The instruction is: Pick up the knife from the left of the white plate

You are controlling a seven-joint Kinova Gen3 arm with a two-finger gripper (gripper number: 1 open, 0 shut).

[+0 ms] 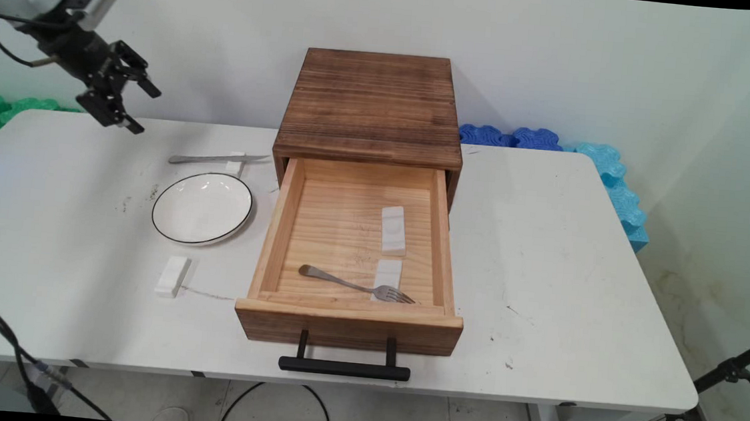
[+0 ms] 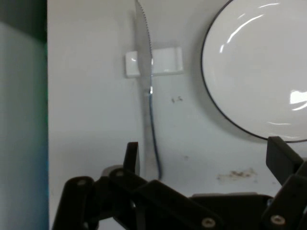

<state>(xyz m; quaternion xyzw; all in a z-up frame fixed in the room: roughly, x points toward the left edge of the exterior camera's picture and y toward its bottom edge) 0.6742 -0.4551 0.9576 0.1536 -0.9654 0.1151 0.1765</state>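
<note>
Hand (image 1: pixel 130 105) spread, above serrated steel knife (image 1: pixel 218 158).

The place looks like a robotics lab. A plain white table (image 1: pixel 545 264) stands against a bare white wall (image 1: pixel 228 38), with interlocking foam mats, blue (image 1: pixel 612 175) at the far right and green (image 1: pixel 1 111) at the far left. A black tripod (image 1: pixel 715 398) stands at the near right, and cables (image 1: pixel 279 410) lie on the tiled floor.
</note>
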